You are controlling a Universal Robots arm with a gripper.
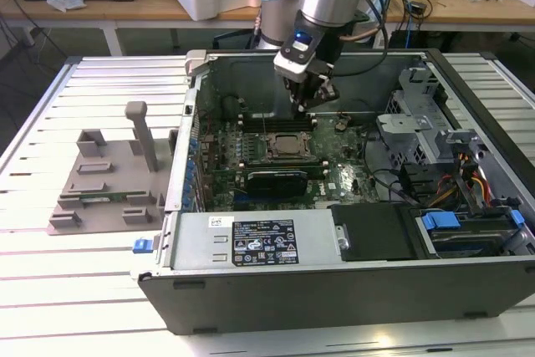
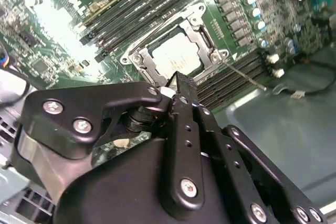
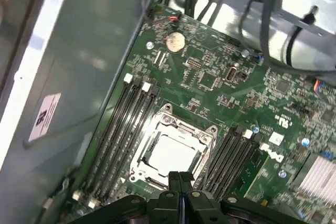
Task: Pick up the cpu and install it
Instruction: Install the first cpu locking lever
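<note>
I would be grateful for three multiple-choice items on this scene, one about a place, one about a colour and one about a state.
1. Where is the cpu?
A. On the grey fixture outside the case
B. In the socket on the motherboard
C. On the drive cage

2. What colour is the motherboard?
A. Green
B. Red
C. White

3. How do the fingertips of the gripper stand?
A. Spread wide around the cpu
B. Closed together, holding nothing
C. Clamped on a cable

Answers:
1 B: both wrist views show its silvery top inside the metal socket frame.
2 A: the board is green in all views.
3 B: in the first wrist view the fingertips meet with nothing between them, above the socket's edge.
</note>
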